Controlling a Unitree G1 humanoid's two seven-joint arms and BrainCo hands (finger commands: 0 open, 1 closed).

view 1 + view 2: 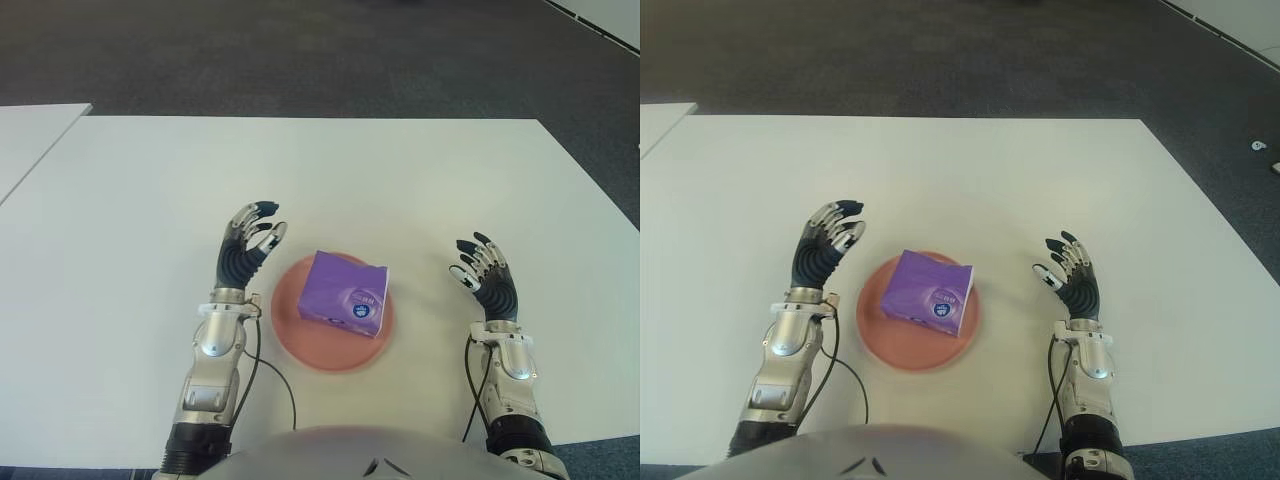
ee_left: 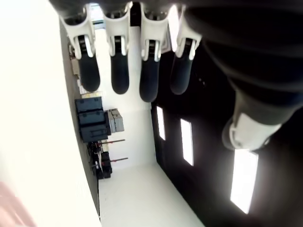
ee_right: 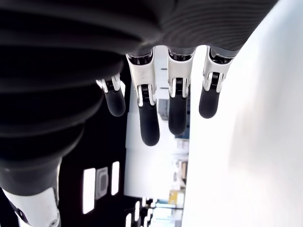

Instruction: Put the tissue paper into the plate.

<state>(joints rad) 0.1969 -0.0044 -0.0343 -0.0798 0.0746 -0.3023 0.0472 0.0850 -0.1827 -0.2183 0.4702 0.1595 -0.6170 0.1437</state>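
Left eye view shows the purple tissue paper pack [image 1: 346,293] already lying in the pink plate [image 1: 300,345], which sits on the white desk [image 1: 400,180] close in front of the robot. The pack lies flat and overhangs the plate's far right rim a little, its long axis running roughly from the robot's left to its right, with a slight skew.

Each robot hand flanks the plate. The left robot hand [image 1: 245,250] shows just beside the plate's left rim, its fingers [image 1: 262,232] loosely curved and holding nothing; its own wrist view confirms four fingertips [image 2: 118,71] hanging free with only the room beyond them. The right robot hand [image 1: 1072,278] shows farther out on the plate's right side, apart from both plate and pack, palm turned inward, fingers spread and empty; the right wrist view gives the same reading, with bare fingertips [image 3: 149,125] and nothing between them.

So the pack lies inward from both hands: to the right of the left one, to the left of the right one. The left robot hand is the nearer. As I judge it, the placing looks done, and any coming move would be only a small nudge to centre the pack, best given by that nearer hand
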